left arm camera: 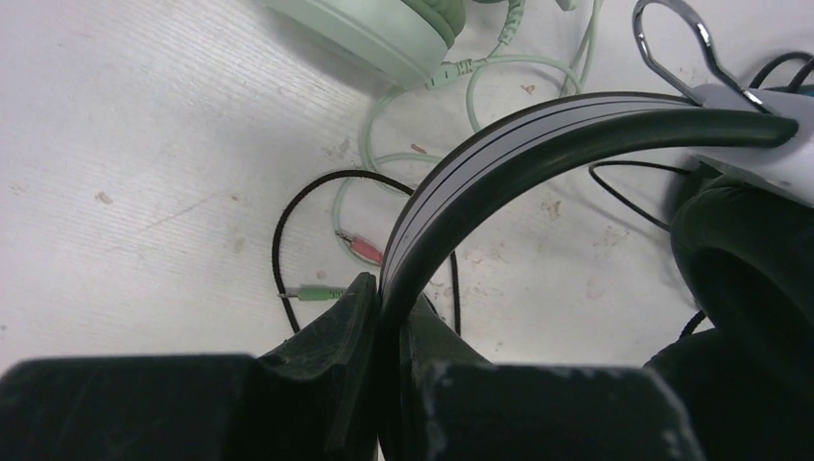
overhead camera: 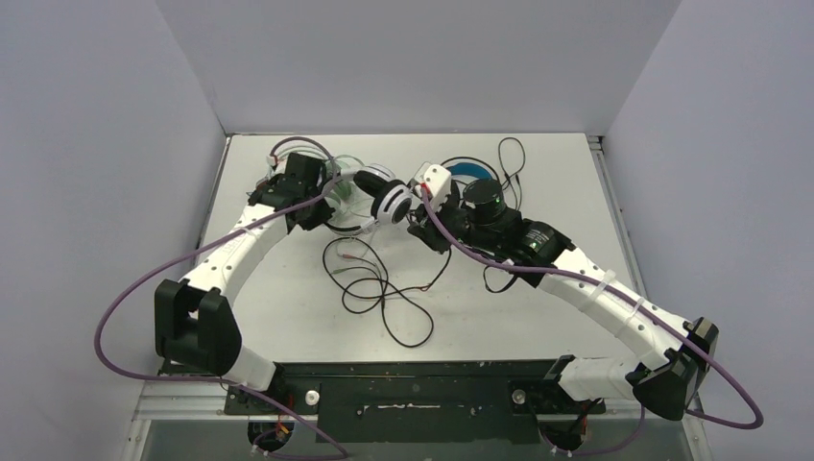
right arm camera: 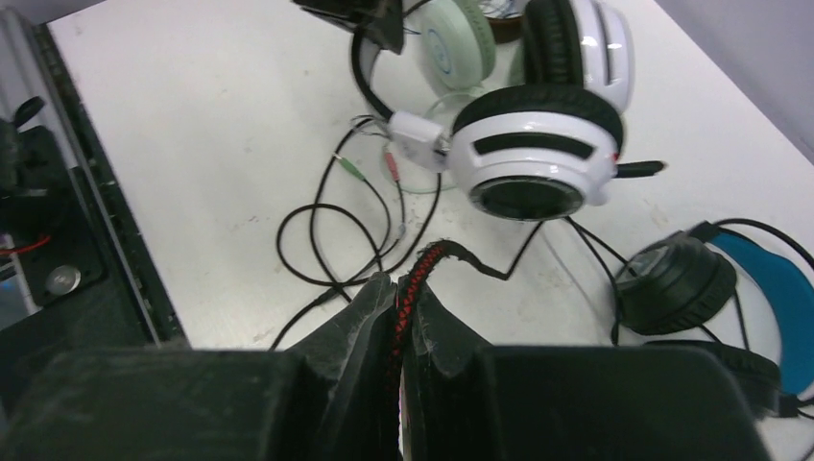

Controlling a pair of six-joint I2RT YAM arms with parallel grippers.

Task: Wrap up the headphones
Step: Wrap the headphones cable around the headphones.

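Black and clamped tight, the left gripper point(left arm camera: 384, 293) held the striped headband point(left arm camera: 538, 134) of the white headset point(right arm camera: 538, 154). The right gripper point(right arm camera: 398, 288) pinched a red-and-black braided cord point(right arm camera: 429, 257) that ran toward that headset's earcup. Thin black cable point(right arm camera: 317, 216) looped over the tabletop point(right arm camera: 192, 125) beneath; the mint green headset point(right arm camera: 459, 43) lay just beyond, the blue-banded black headset point(right arm camera: 672, 283) to one side.
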